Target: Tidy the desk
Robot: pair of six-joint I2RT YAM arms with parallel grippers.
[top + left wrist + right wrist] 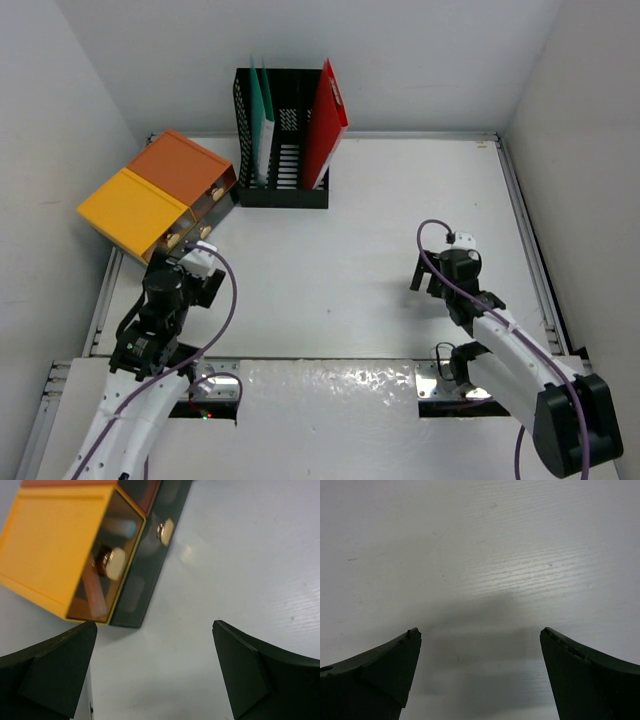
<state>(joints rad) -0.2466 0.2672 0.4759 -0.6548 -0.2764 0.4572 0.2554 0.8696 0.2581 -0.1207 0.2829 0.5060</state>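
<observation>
The desk (350, 270) is seen flat, white, thinly rimmed (metal rails along its edges); the left gripper (155, 630) and right gripper (480, 634) are held spread apart.

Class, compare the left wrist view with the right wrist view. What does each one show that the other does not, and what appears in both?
Left wrist only: the orange-yellow drawer box, two gold knobs on its dark drawer fronts, ahead of the left gripper. Right wrist only: the right gripper above a soft shadow. Both: the white desk, and black fingers spread wide open at the bottom edge.
</observation>
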